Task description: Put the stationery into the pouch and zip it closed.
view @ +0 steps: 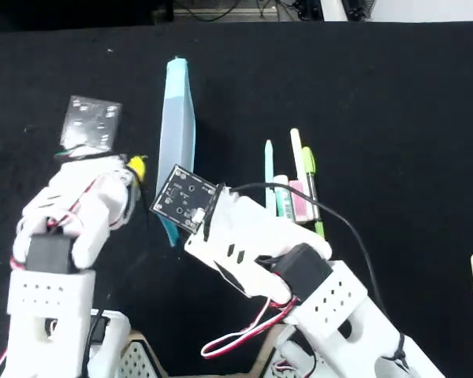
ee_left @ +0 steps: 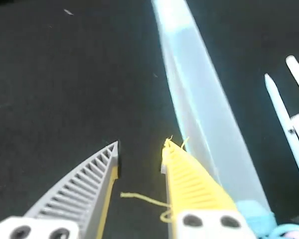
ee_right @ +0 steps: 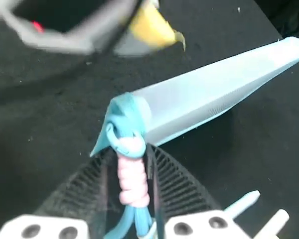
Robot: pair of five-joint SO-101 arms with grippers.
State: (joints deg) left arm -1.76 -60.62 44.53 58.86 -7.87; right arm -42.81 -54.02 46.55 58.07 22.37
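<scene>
Table [view: 394, 94]: black, and it carries all the things.
Pouch [view: 177, 130] [ee_left: 204, 114] [ee_right: 214, 99]: pale blue and see-through. Its near end is held up off the table by the right pincer, and it runs away from the arms, between the left arm and the stationery.
Left pincer [view: 132, 168] [ee_left: 139, 145]: spread, with one grey finger and one yellow finger and nothing between them. It sits well above the table just beside the pouch's near half, and the yellow finger is the one closer to the pouch.
Right pincer [view: 170, 230] [ee_right: 129, 152]: at the pouch's near end, its dark fingers pressed in on either side of the pink cord.
Stationery [view: 296, 185] [ee_left: 289, 119] [ee_right: 244, 201]: a row of pens and markers in teal, white, green and pink. They lie side by side on the table, outside the pouch and apart from it, beside the right arm.
Pink cord [ee_right: 133, 181]: a braided length hanging from a teal ring at the pouch's end, pinched in the right pincer.
</scene>
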